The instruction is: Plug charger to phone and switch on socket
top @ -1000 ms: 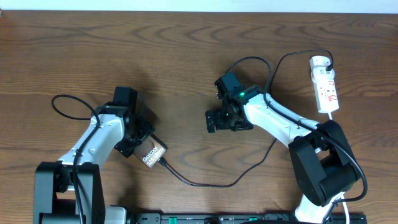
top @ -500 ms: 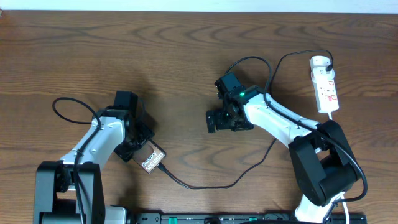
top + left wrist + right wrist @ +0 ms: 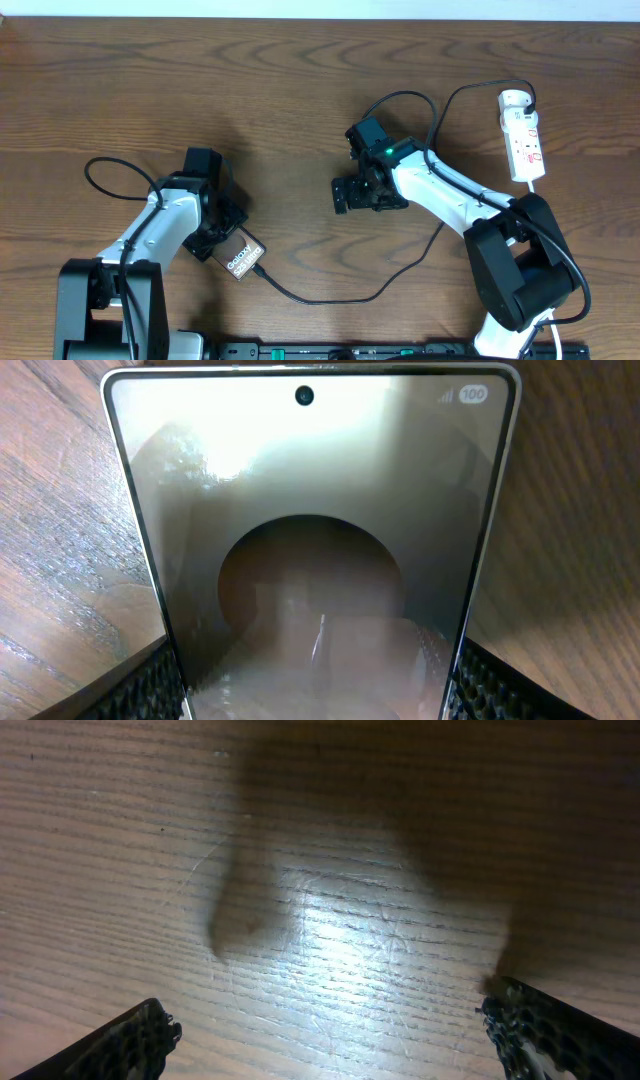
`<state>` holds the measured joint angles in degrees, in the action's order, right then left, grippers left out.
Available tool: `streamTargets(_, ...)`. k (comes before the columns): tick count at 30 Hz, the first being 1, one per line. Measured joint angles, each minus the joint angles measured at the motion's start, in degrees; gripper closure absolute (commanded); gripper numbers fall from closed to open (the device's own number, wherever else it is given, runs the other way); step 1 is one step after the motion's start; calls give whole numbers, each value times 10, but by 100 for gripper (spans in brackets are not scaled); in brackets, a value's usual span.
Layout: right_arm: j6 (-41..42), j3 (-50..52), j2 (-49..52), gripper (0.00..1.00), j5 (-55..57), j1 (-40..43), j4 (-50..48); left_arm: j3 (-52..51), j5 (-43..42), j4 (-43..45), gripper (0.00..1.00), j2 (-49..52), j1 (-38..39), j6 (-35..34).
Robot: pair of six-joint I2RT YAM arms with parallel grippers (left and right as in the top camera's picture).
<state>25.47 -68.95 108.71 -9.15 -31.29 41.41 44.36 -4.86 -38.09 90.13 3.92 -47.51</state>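
Note:
The phone (image 3: 243,260) is a brownish-grey slab with white lettering, at the front left of the overhead view. My left gripper (image 3: 222,243) is shut on it. In the left wrist view the phone's glossy screen (image 3: 310,510) fills the frame between my left gripper's fingers (image 3: 312,685). The charger's thin black cable (image 3: 330,297) meets the phone's end at its connector tip (image 3: 262,269), then runs right and up behind the right arm to the socket (image 3: 524,135), a white power strip at the far right. My right gripper (image 3: 345,195) is open and empty over bare wood (image 3: 330,1030).
The table is dark wood (image 3: 300,80). The power strip's white cord (image 3: 533,183) runs down behind the right arm base (image 3: 520,270). Black arm cables (image 3: 400,97) loop at the left (image 3: 95,172) and above the right arm.
My left gripper has moved a little toward the front edge with the phone, and the cable's near loop followed. The right arm has not moved.

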Motion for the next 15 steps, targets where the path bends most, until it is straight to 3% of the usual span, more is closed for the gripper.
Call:
streamTargets(5,0,0,0,1,0,0,0,0,3,0,91,0,0,0)
streamTargets(10,0,0,0,1,0,0,0,0,3,0,73,0,0,0)
streamTargets(15,0,0,0,1,0,0,0,0,3,0,66,0,0,0)
